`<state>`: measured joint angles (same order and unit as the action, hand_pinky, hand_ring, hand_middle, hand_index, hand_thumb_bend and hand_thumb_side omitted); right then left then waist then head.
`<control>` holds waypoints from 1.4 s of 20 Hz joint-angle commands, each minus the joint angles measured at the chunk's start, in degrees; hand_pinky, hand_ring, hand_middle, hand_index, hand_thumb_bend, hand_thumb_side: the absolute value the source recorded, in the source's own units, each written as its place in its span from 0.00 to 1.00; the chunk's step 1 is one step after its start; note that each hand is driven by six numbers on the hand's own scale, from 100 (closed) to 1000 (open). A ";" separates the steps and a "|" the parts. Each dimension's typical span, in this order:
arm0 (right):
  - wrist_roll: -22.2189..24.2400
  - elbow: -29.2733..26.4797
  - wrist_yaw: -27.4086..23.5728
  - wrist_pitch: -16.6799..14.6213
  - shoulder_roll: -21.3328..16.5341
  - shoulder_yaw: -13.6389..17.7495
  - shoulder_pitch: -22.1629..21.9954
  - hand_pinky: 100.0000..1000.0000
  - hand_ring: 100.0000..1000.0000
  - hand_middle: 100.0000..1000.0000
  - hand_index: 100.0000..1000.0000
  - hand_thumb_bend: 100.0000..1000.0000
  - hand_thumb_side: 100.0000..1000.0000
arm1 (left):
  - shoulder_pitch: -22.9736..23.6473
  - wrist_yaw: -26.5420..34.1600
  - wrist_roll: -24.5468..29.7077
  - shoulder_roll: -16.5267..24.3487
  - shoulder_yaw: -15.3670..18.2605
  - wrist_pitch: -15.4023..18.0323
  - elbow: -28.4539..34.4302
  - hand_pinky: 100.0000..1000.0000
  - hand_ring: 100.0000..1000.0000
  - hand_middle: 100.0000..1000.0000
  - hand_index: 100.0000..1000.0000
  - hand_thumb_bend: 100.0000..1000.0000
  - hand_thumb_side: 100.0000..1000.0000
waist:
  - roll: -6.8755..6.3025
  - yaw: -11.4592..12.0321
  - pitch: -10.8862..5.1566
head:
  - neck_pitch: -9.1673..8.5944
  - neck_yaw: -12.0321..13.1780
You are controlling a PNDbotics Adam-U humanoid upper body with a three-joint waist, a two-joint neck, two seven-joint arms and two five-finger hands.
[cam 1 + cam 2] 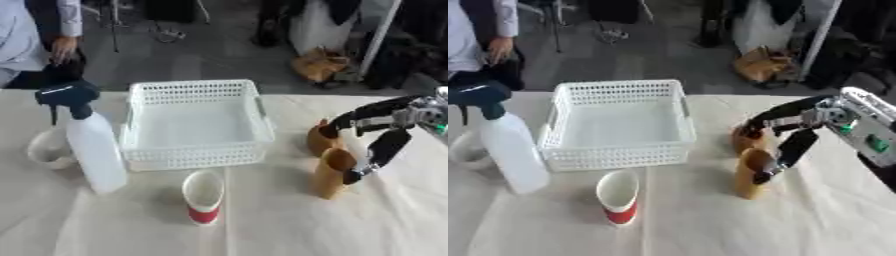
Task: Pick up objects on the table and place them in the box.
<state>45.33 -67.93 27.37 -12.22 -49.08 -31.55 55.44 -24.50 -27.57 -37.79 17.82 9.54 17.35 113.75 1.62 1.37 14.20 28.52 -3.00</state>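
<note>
A white mesh box (194, 157) stands at the middle of the table, and nothing shows inside it. In front of it stands a red and white paper cup (203, 195). A white spray bottle (94, 150) with a dark trigger head is upright to the box's left. Right of the box is a brown object (331, 175), a tall front part with a second brown part behind it. My right hand (385, 122) comes in from the right. Its fingers curl over the rear brown part and its thumb hovers over the front part. The left hand does not show.
A white round thing (48, 149) sits at the left edge behind the spray bottle. A pale cloth (262, 225) covers the table. Beyond the far edge are a person and bags on the floor.
</note>
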 commanded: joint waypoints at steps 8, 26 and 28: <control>2.61 2.46 0.86 0.08 0.25 1.15 1.50 0.68 0.96 0.99 1.00 0.77 0.43 | -0.44 0.27 0.20 0.38 0.54 -0.01 0.84 1.00 0.93 0.82 0.84 0.00 1.00 | -0.05 0.16 -0.78 | -0.31 -0.29; -3.11 9.93 4.83 -1.00 5.13 2.47 3.23 0.67 0.94 0.97 1.00 0.71 0.50 | -0.24 0.62 0.65 -0.28 0.59 -0.23 0.84 1.00 0.93 0.80 0.82 0.00 1.00 | -0.15 0.47 -0.39 | -0.43 -0.64; -2.95 10.91 5.38 -1.40 5.76 2.52 3.32 0.67 0.94 0.97 1.00 0.70 0.49 | -0.24 0.65 0.70 -0.31 0.60 -0.24 0.84 1.00 0.93 0.80 0.82 0.00 1.00 | -0.20 0.55 -0.38 | -0.44 -0.68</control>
<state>42.39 -57.43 31.96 -13.29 -42.50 -30.10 57.49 -24.32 -27.11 -37.35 16.82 9.60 17.16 113.75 1.55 1.90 14.64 28.48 -3.54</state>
